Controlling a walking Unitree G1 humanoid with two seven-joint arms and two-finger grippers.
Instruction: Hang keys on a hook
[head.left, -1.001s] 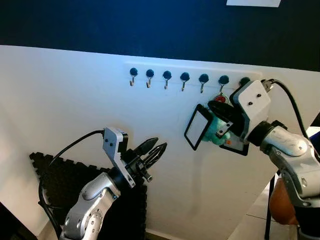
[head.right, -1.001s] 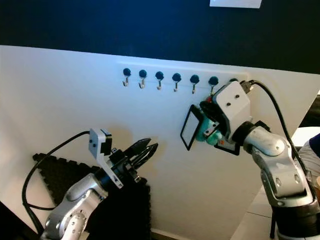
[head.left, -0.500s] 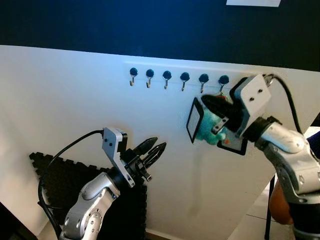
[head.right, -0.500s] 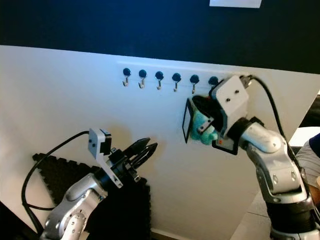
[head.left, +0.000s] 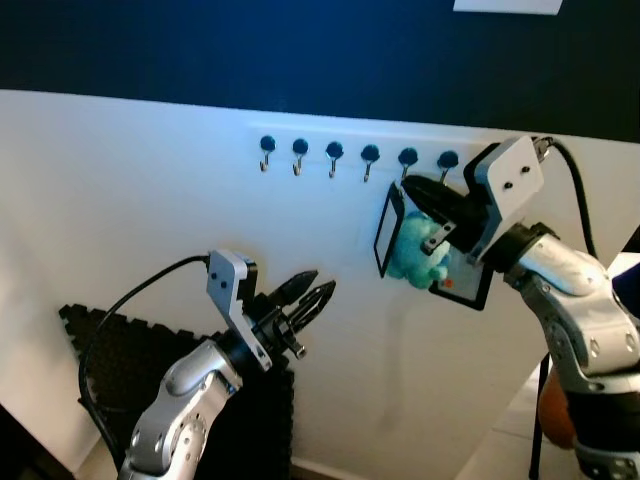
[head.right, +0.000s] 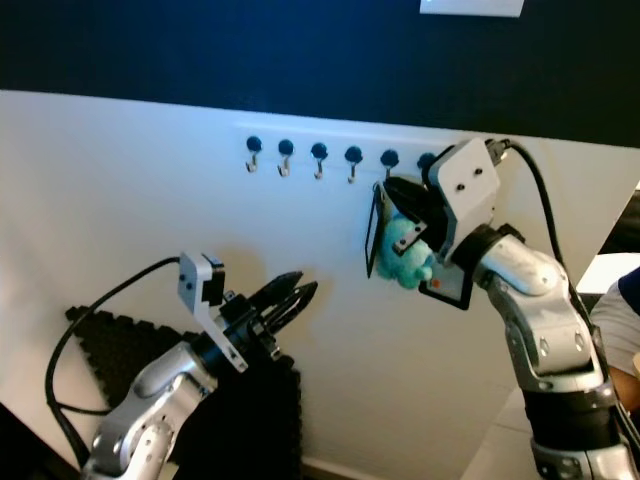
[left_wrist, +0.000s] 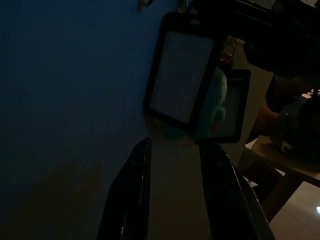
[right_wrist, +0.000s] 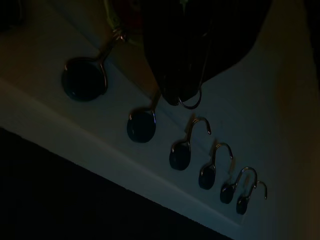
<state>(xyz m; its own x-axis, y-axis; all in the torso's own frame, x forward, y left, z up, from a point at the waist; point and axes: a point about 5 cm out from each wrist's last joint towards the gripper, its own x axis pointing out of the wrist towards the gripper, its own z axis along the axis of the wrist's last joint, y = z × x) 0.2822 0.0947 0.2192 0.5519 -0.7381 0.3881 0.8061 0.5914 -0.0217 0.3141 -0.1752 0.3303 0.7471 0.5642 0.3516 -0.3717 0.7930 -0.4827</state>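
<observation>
A white wall panel (head.left: 130, 220) below a dark blue upper wall (head.left: 300, 45) carries a row of small metal hooks with dark round bases (head.left: 334, 153). The right gripper (head.left: 412, 190) is raised against the panel just under the hooks at the right end of the row, its two black fingers closed together on the metal ring of a key bunch (right_wrist: 189, 102); in the right wrist view the ring sits at the fingertips, just beside the second hook base from the near end, and whether it touches a hook cannot be told. Hanging below the gripper are the bunch's attachments: a black-framed rectangular card holder with a pale face (head.left: 387, 228), a teal plush toy figure (head.left: 418, 250) and a second black card holder with a small red mark (head.left: 462, 283), all close against the panel. The left gripper (head.left: 312, 297) is held lower and to the left, well apart from the bunch, its black fingers (left_wrist: 131, 190) slightly apart and empty, pointing toward the card holders. A black foam mat of interlocking tiles (head.left: 115, 365) leans against the base of the panel behind the left arm.
</observation>
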